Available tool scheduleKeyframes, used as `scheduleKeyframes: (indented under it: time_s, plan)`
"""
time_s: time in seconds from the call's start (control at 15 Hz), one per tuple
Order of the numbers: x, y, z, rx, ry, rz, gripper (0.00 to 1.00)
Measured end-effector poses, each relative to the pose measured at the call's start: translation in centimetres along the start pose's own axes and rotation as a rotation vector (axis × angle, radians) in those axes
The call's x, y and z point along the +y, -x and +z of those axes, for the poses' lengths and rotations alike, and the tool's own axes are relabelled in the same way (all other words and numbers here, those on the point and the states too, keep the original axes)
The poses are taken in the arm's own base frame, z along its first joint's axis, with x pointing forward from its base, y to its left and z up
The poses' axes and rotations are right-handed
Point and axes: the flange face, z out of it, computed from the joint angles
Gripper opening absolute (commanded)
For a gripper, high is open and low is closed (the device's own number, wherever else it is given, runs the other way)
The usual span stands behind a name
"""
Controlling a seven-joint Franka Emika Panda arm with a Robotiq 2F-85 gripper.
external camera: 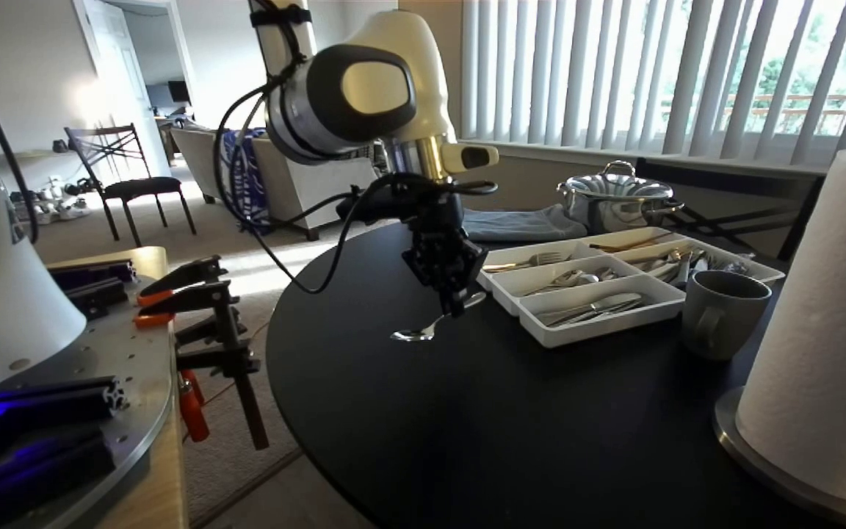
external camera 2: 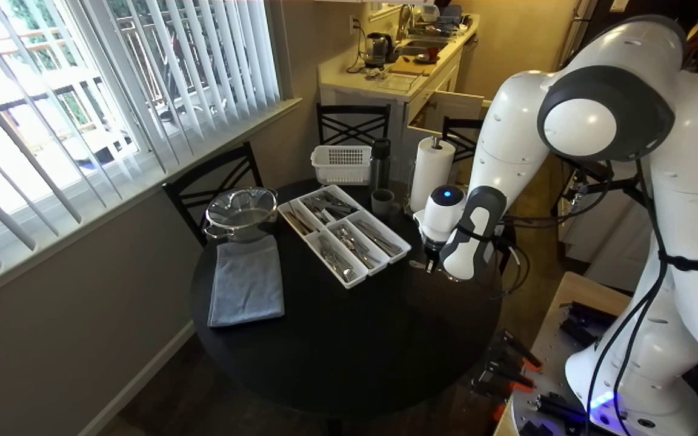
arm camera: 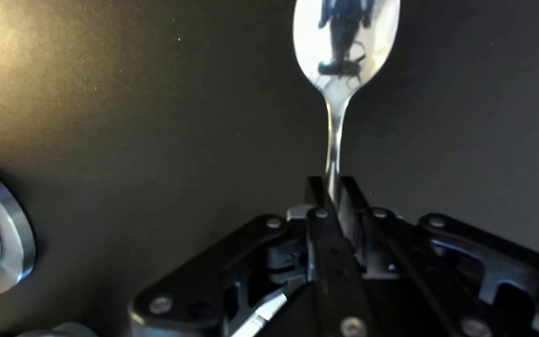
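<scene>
A shiny metal spoon (arm camera: 346, 42) has its handle between the two fingers of my gripper (arm camera: 332, 185), which is shut on it. Its bowl points away from the gripper in the wrist view. In an exterior view the spoon's bowl (external camera: 414, 335) shows left of the gripper (external camera: 454, 305), and the handle end sticks out to the right. The black round table (external camera: 511, 426) lies underneath; whether the spoon touches it I cannot tell. Beside the gripper stands a white cutlery tray (external camera: 606, 324) with several compartments of forks, spoons and knives. In an exterior view the arm partly covers the spoon (external camera 2: 417, 264).
A grey mug (external camera: 724, 316) stands by the tray, and a paper towel roll (external camera: 819, 330) on a metal base is close by. Farther off are a steel pot (external camera: 614, 209), a folded blue-grey cloth (external camera 2: 246, 281), a white basket (external camera 2: 343, 175) and a dark bottle (external camera 2: 380, 166).
</scene>
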Motion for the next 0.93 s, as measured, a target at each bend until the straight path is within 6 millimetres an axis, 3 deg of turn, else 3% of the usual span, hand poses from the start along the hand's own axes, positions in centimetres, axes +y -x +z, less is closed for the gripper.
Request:
scheduleKeyframes:
  time_s: [0.27,0.47,0.73,0.93]
  plan:
    - [-1.1,-2.9,-3.0,0.087,-0.037,0.008,0.03]
    - [-1.2,-6.8,-5.7,0.146,-0.109,0.089,0.03]
    - [0.9,-12.4,-7.8,0.164,-0.158,0.196,0.03]
    - [2.8,-16.0,-7.3,0.166,-0.159,0.240,0.03]
